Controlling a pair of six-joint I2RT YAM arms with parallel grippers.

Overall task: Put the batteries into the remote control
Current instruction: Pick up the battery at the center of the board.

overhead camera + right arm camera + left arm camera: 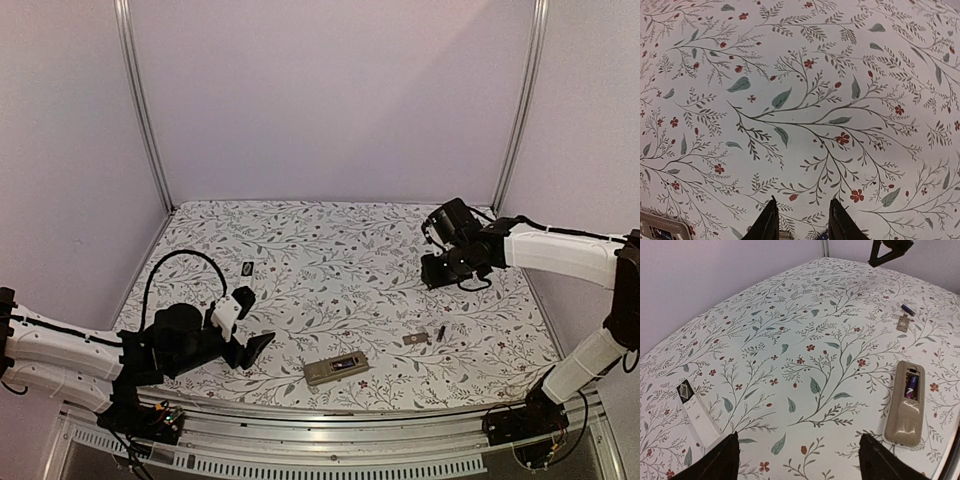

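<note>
- The counter (330, 250), under a flowered cloth, carries everything here.
- My left claw (799, 465) hangs at 8 o'clock of the counter. It is spread wide, with nothing between its fingers.
- My right claw (802, 226) hovers at 2 o'clock, parted only a narrow way and gripping nothing; cloth shows in the gap.
- The remote control (336, 369) lies at 6 o'clock near the front edge, back up, with its compartment uncovered.
- A small tan cover (416, 339) lies at 4 o'clock, apart from the remote control.
- One battery (911, 386) sits inside the compartment.
- A second battery (440, 331) lies loose just beside the cover, at its 3 o'clock.
</note>
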